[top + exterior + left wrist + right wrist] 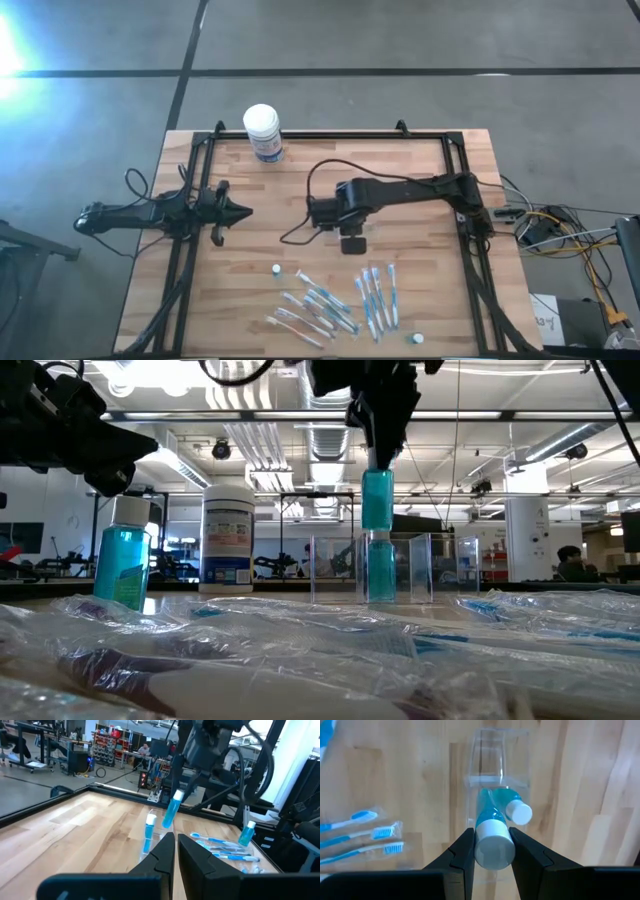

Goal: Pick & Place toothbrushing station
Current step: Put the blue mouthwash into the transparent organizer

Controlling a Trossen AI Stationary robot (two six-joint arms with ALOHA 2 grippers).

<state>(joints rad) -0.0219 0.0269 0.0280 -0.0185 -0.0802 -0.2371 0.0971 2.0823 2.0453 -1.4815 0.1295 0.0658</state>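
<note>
A: Where is the toothbrushing station [492, 785]?

B: Upper centre of the right wrist view, a clear holder standing on the wooden worktop [420, 310]. One blue bottle [512, 807] with a white cap already stands in it.

A: And the right gripper [492, 851]?

B: Directly above the station, clamped on a second blue bottle [490, 827]. In the low view that bottle hangs at centre, just over the one in the holder.

A: The left gripper [176, 851]?

B: Left of centre in the high view, fingers nearly together, holding nothing.

A: Anything else?

B: Wrapped toothbrushes [340, 298] at lower centre, a white tub [263, 132] at the top.
</note>
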